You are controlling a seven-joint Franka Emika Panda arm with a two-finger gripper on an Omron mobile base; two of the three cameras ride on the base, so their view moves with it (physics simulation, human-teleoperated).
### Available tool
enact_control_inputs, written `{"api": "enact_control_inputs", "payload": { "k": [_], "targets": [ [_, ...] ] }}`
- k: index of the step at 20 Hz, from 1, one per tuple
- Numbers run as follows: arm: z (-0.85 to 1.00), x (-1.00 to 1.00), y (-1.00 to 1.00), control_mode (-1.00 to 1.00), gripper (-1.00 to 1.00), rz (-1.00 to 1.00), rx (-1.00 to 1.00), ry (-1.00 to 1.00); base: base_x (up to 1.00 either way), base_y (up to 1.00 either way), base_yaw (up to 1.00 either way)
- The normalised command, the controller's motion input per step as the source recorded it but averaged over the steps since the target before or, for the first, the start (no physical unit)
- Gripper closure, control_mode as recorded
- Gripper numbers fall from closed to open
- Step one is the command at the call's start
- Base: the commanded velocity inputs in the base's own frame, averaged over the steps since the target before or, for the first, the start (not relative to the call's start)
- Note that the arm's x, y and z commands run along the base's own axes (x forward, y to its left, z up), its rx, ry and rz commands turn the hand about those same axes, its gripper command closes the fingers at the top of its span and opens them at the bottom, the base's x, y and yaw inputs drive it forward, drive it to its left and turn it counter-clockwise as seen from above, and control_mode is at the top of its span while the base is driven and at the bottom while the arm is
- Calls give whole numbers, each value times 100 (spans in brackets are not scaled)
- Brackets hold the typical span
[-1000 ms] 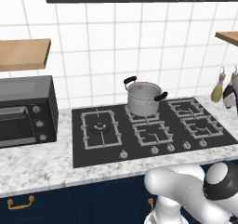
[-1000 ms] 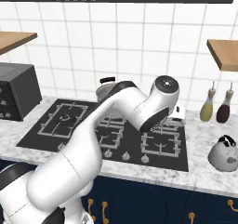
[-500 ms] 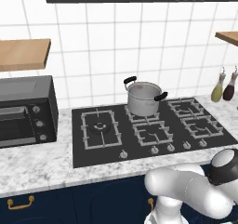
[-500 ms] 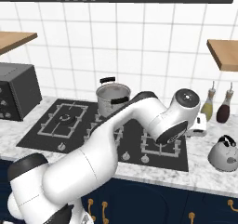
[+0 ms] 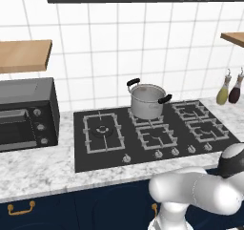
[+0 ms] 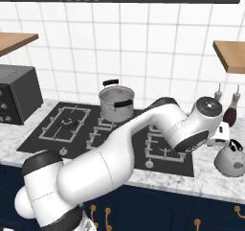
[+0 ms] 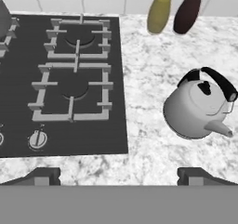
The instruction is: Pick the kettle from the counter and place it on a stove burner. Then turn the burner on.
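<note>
- Hovering over the counter (image 7: 153, 102) at the right end of the cooktop, the claw (image 7: 118, 174) is spread to its full width, its two dark fingertips (image 7: 44, 174) far apart at the foot of the hand view and nothing between them.
- Sitting upright on the speckled marble just right of the claw's centre line, the kettle (image 7: 200, 108) is clear of both tips; its black arched handle stands over the lid and its spout points toward the lower right of the hand view.
- Seen from the right base view, the kettle (image 6: 231, 157) rests on the counter (image 6: 210, 182) just past the cooktop's right edge, with the arm's wrist hanging close beside it, a little above and to its left.
- Two bottles, one yellow-green (image 7: 159, 10) and one dark red (image 7: 187, 11), stand near the tiled wall beyond the kettle.
- Black cooktop (image 7: 114, 79) lies left of the kettle, its two nearest cross-grate burners bare and a round knob (image 7: 38, 138) near its front edge.
- An open steel pot (image 5: 147, 100) with black side handles sits on a rear grate, while the large square stove burner (image 5: 101, 130) at the cooktop's left end carries nothing.
- A dark toaster oven (image 5: 26, 112) stands on the counter well to the left.
</note>
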Motion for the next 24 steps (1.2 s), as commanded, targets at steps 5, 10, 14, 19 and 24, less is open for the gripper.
{"api": "enact_control_inputs", "payload": {
  "k": [5,10,14,19,24],
  "targets": [
    [0,0,-51,-100,-100,-2,-5,0,0,0,0],
    [-2,0,-51,-100,-100,-4,-6,0,0,0,0],
    [-16,0,-48,-100,-100,-5,-2,0,0,0,0],
    [-27,2,-46,-100,-100,-2,0,0,0,0,0],
    [-28,9,-23,-100,-100,0,1,3,0,0,0]
  ]
}}
